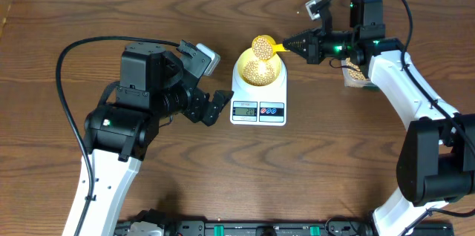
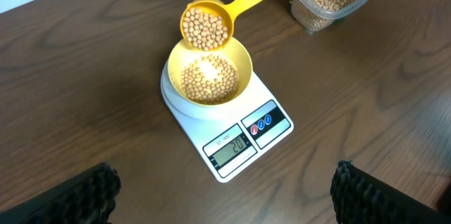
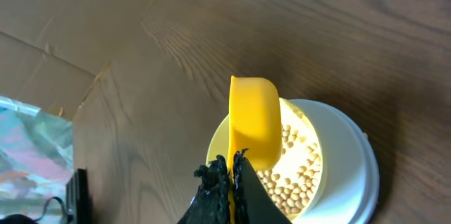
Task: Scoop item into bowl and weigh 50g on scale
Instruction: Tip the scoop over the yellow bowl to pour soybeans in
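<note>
Right jaws: clamped on scoop (image 1: 263,45) handle, cup tilted just ahead, above bowl (image 2: 245,65), for pouring beans (image 2: 208,79). Bowl centred on scale (image 1: 258,120) for weighing. Tub (image 2: 328,5) beneath right wrist. Left jaws: wide apart, empty, scale ahead.

The dark wood-grain surface (image 1: 148,6) carries a clear plastic tub (image 2: 304,14) toward its far right. A yellow long-handled scoop (image 2: 242,3) hangs above the surface, tipped, its handle pointing toward the tub. A black rail (image 1: 245,229) with small green lights runs along the near edge.
</note>
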